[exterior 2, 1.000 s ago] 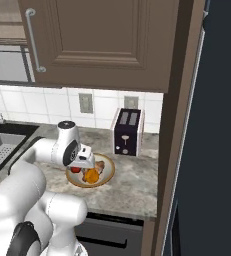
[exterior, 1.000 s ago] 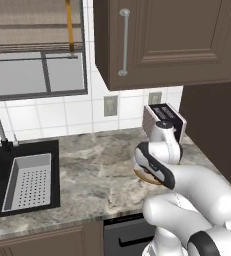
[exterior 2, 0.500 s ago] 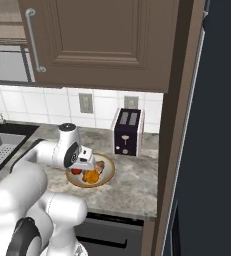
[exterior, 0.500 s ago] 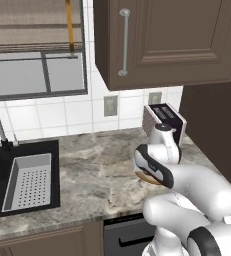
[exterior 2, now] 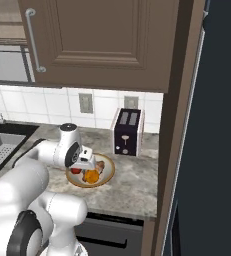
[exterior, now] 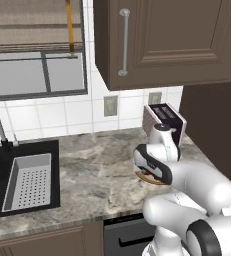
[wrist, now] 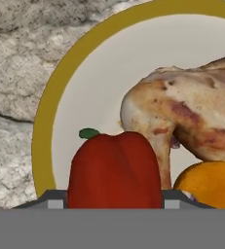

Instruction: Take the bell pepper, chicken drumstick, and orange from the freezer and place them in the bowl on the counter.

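Red bell pepper [wrist: 115, 170] now sits in the bowl [wrist: 50, 121] on the counter [exterior: 87, 175], between my gripper [exterior 2: 85, 161] jaws, which have eased slightly apart. Chicken drumstick [wrist: 182, 121] and orange [wrist: 209, 185] lie beside it, so I judge the task nearly finished.

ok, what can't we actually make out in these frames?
- Gripper jaws: hand's own body hides them in the right base view; whether they are off the bell pepper is unclear.
- Orange: cut off by the hand view's edge.
- Bowl: mostly behind the arm in the left base view.
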{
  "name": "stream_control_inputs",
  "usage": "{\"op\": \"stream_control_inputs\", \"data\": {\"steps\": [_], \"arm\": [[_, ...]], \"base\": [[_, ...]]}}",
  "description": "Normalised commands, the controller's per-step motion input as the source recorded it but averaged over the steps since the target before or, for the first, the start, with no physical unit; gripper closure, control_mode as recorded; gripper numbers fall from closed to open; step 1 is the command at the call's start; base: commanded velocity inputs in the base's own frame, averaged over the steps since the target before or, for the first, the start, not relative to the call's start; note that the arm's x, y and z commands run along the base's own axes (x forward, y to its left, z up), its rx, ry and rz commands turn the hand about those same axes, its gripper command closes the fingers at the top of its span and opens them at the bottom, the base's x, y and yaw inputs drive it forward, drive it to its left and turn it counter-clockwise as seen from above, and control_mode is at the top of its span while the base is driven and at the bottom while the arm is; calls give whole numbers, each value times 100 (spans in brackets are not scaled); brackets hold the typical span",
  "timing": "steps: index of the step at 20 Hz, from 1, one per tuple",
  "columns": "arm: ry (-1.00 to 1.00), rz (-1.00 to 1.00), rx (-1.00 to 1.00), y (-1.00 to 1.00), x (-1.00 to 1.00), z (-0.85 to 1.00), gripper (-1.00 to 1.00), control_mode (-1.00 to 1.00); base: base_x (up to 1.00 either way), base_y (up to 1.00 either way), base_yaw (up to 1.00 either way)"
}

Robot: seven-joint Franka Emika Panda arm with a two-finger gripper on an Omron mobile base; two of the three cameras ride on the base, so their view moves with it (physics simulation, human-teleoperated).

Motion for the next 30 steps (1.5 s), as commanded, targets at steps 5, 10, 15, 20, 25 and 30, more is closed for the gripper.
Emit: {"op": "stream_control_inputs", "data": {"steps": [5,10,15,20,25,30], "arm": [[0,0,0,0,0,0,-100,-100],[0,0,0,0,0,0,-100,-100],[-6,0,0,0,-2,8,-100,-100],[-3,-3,0,0,-7,33,-100,-100],[-1,-1,0,0,-15,49,-100,-100],[-3,-2,0,0,-37,59,-100,-100]], "base": [[0,0,0],[0,0,0],[0,0,0],[0,0,0],[0,0,0],[0,0,0]]}}
